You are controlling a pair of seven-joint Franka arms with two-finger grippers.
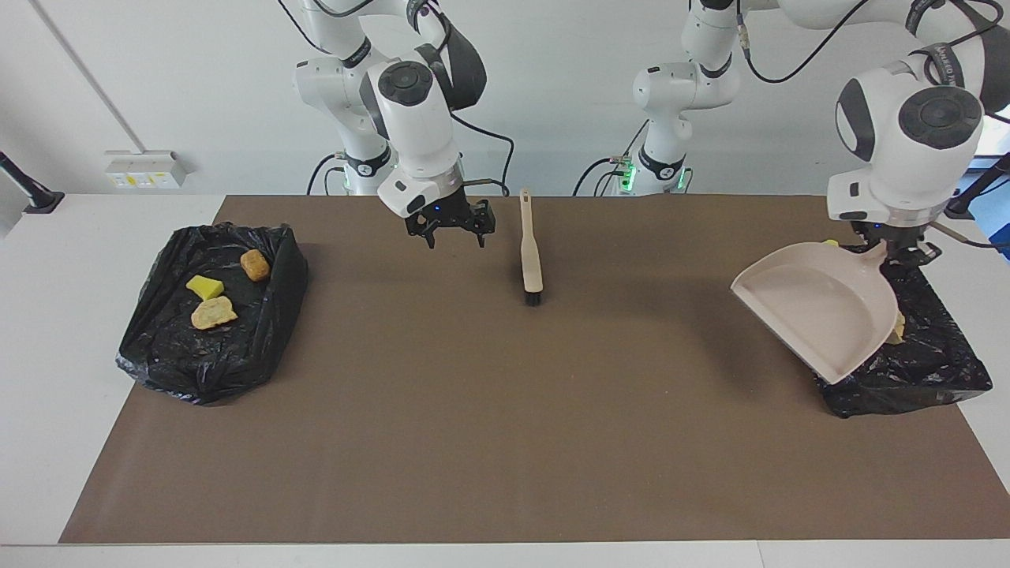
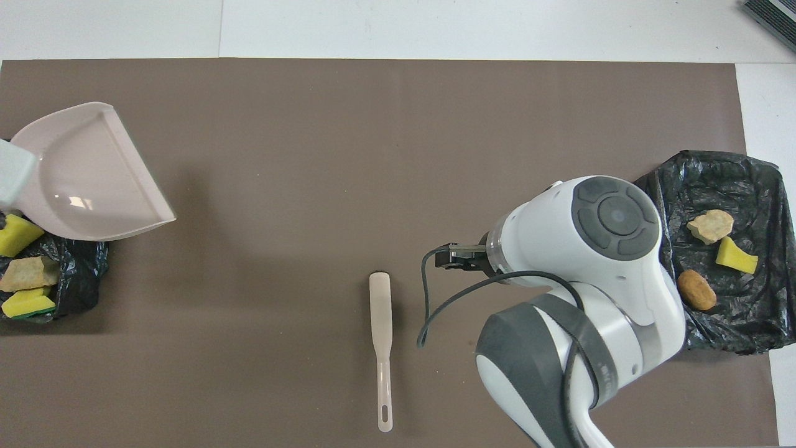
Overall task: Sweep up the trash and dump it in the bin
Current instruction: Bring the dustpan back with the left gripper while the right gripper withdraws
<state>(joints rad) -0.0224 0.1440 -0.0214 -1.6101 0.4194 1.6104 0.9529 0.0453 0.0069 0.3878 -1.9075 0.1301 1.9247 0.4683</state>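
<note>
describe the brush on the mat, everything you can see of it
The brush is a slim beige tool that looks like plastic, with a long thin handle that has a hanging hole at its end and widens into a flat head with short black bristles. It lies flat on the brown mat, midway between the two bins, handle end toward the robots, bristle end away. Nothing touches it: the right pincer hangs open beside it, toward the right arm's end.

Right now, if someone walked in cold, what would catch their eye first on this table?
Probably the beige dustpan, held tilted by the left gripper over the black-lined bin at the left arm's end. Next, the bright yellow-green and tan scraps in the other bin, and the brush lying alone mid-table beside the open right gripper.
</note>
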